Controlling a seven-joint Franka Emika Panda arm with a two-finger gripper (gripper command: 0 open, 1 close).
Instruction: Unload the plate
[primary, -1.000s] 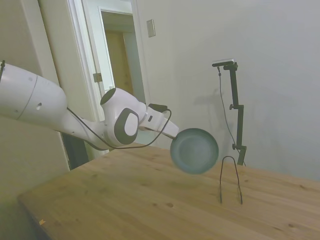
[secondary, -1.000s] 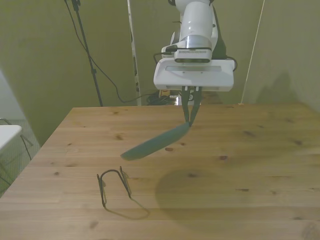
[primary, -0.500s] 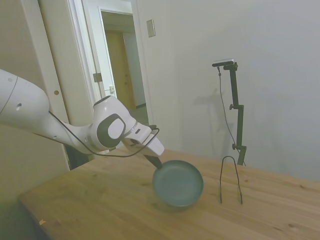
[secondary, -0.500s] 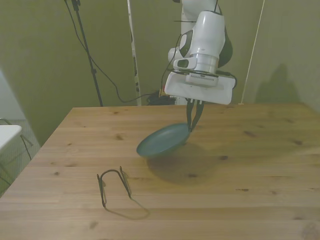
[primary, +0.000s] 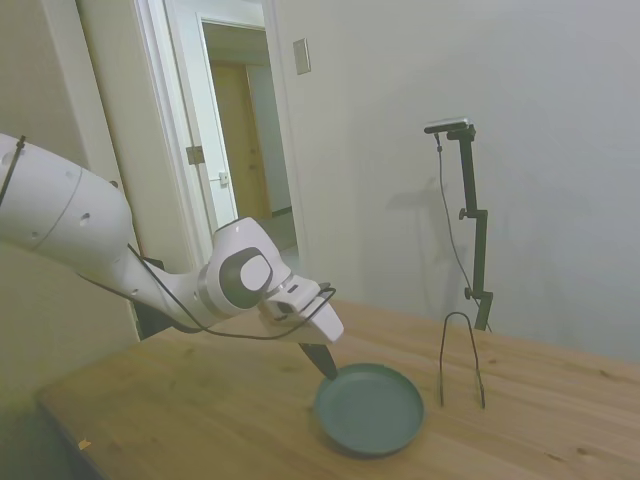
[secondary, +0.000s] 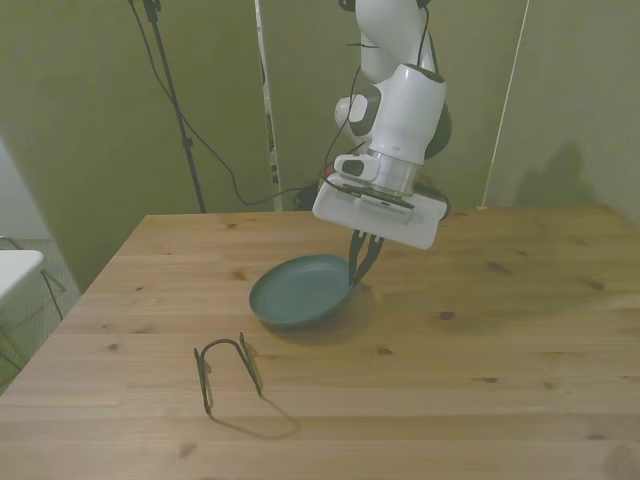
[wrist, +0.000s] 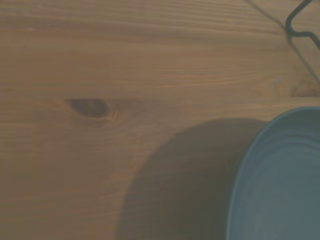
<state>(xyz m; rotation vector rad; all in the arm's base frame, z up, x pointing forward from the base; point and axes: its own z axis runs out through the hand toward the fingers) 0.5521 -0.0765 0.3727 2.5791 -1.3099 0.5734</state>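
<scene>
The plate (primary: 369, 407) is held tilted low over the wooden table (primary: 200, 420), right way up, with the gripper (secondary: 357, 272) pinching its rim on the side nearest the robot. In the front view the two dark fingers (secondary: 352, 268) close together on the rim at the plate's right edge, the white hand above them tilted, and the plate reaches out from them toward the front view's left. Whether the far edge of the plate already bears fully on the wood is hard to tell; the shadow under it in the front view and the wrist view suggests the gripped side is still a little raised. The step in hand looks like the set-down and release, and to do it well the wrist should ease the gripped edge down until the whole base sits on the table, then spread the fingers just enough to clear the rim and draw straight up and back, away from the plate, so the rim is not dragged or flicked. Opening too soon would probably let the plate drop and rattle or skid. The thin black wire stand (secondary: 228, 368) sits apart from the plate, nearer the camera in the front view and to its left, so a retreat toward the robot keeps clear of it.
</scene>
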